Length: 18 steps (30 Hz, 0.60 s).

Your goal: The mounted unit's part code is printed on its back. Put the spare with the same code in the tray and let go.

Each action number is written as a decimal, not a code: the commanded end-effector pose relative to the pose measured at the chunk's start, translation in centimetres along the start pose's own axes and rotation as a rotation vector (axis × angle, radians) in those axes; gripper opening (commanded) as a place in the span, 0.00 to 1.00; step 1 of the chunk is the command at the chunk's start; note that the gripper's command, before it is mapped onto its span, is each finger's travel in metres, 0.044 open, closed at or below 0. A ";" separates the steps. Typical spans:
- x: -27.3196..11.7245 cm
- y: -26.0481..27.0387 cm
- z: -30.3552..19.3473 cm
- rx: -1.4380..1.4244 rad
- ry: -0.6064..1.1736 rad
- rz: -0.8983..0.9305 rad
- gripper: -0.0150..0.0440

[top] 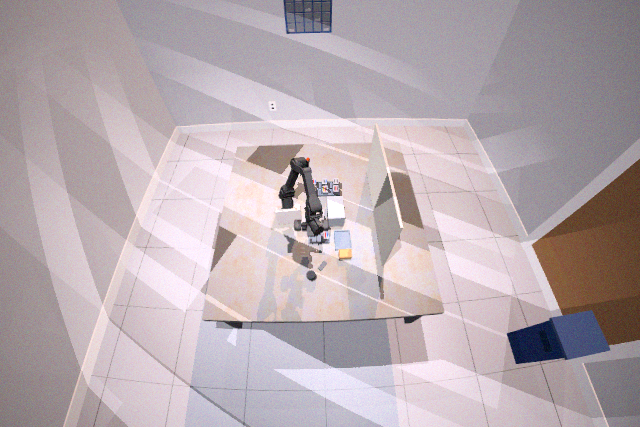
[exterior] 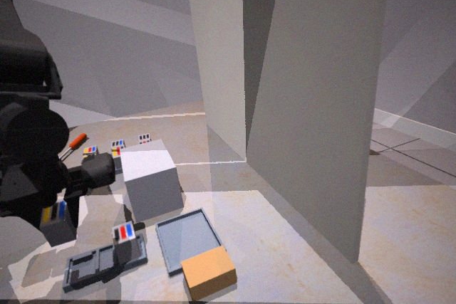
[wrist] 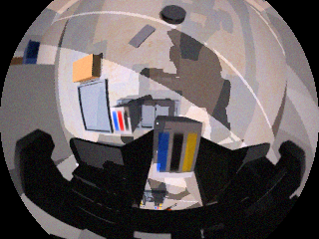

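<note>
Tan bench (top: 258, 282) (exterior: 401, 219) (wrist: 125, 45); gripper (top: 321, 232) (exterior: 60, 216) (wrist: 170, 134) clamped on the blue-black-yellow spare (exterior: 58, 223) (wrist: 176, 145), raised above its rack (exterior: 105, 260) (wrist: 157, 114). Red-striped spare (exterior: 125, 243) (wrist: 121, 119) stands in it, tray (top: 342, 239) (exterior: 189, 236) (wrist: 95, 107) alongside. Best carry high over that spare, lower level inside tray walls, avoid the orange block (top: 344, 254) (exterior: 209, 271) (wrist: 87, 69), release once seated.

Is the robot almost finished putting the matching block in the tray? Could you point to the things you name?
Partly. The gripper (top: 321, 231) (wrist: 170, 134) holds the block with blue, black and yellow stripes (exterior: 58, 223) (wrist: 175, 145), clear of the dark rack (exterior: 105, 269). The blue-gray tray (top: 342, 240) (exterior: 191, 240) (wrist: 95, 107) has no block in it, so carrying it there and letting go are left. I can't tell if the code matches.
</note>
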<state>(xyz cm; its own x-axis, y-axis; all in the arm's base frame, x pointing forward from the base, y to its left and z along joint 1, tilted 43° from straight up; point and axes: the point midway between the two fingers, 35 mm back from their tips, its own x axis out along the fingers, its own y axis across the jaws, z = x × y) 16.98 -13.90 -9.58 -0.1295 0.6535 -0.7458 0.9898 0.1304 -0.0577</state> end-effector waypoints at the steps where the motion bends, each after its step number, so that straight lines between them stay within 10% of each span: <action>1: -0.9 0.0 0.1 -0.001 -0.002 0.000 0.25; 18: -7.7 -0.4 -0.3 -0.005 -0.009 -0.002 0.25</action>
<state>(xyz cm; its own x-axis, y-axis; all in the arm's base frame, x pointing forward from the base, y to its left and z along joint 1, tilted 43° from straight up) 17.34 -18.29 -3.91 -0.1290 0.6515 -0.7476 0.9899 0.1292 -0.0582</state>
